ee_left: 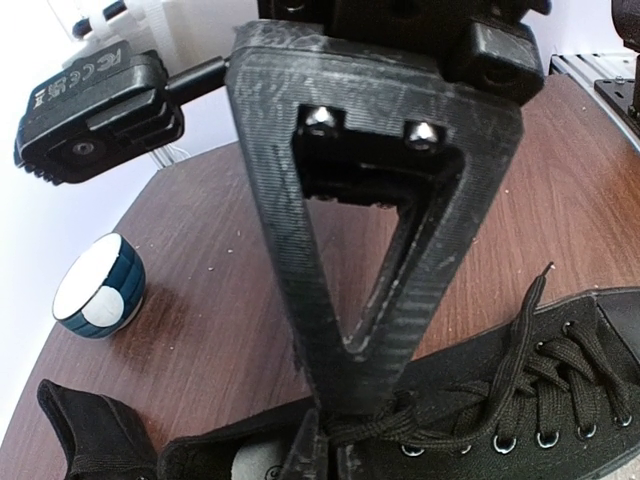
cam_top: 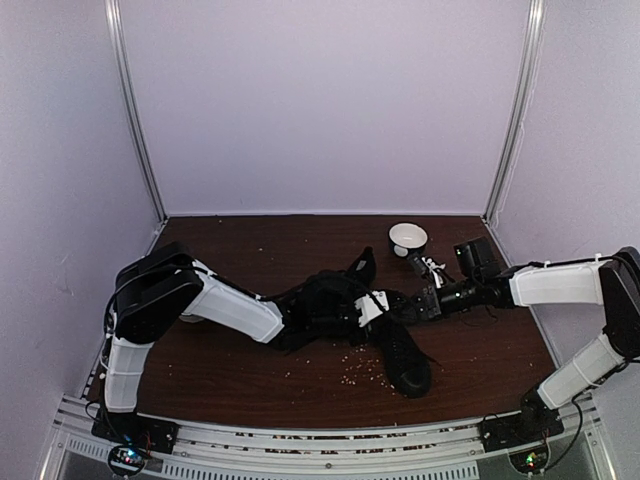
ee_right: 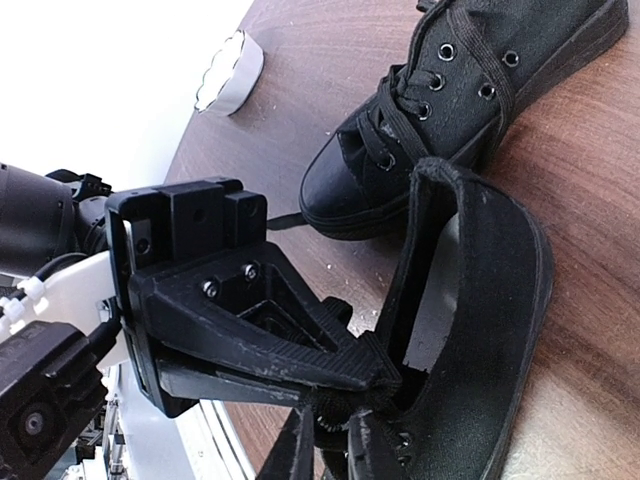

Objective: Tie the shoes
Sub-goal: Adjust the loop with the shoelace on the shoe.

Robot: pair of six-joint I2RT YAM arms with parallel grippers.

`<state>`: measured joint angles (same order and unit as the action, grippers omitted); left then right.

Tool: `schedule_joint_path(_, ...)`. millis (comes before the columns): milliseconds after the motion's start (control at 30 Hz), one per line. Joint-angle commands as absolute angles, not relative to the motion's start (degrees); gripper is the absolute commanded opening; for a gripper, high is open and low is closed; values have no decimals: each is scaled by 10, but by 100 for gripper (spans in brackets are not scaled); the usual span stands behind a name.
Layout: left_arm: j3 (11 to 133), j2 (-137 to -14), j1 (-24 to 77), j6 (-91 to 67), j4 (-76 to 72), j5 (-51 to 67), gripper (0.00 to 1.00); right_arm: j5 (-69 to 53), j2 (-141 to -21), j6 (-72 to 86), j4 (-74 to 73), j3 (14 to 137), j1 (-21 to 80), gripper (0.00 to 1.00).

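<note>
Shoes (cam_top: 400,360) lie mid-worktop (cam_top: 230,250), under both arms. Left wrist view alone shows the left end effector (ee_left: 322,438) closed, pinching a lace (ee_left: 400,418), with a blue-and-white cup (ee_left: 98,288) beyond. Right wrist view shows the right end effector (ee_right: 335,410) clamped on bunched lace, with a white bowl (ee_right: 228,75) behind.

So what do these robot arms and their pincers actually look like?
The left arm and right arm have white shell segments between bulky black joints, with thin black cables trailing. The left gripper and right gripper carry matte black ridged plastic fingers shaped like hollow triangles, fastened with silver screws. A black box camera with white printed marks sits on a white bracket.
</note>
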<state>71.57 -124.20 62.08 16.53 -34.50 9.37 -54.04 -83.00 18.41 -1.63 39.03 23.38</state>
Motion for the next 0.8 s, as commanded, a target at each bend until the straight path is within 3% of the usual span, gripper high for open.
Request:
schedule_joint_path(0,712,-1245,620,156,-390,87,0,-532,-811,181,-8,386,247,14)
schedule_joint_path(300,700,-1246,620,139,-397,88,0,-513,-815,165,-35,388,264,15)
schedule_joint_path(467,701,-1247,620,135,-402,85,0,-517,-814,162,-45,389,277,8)
schedule_joint_path(767,700,-1253,620,133,-404,86,7,-551,-801,138,-82,400,290,8)
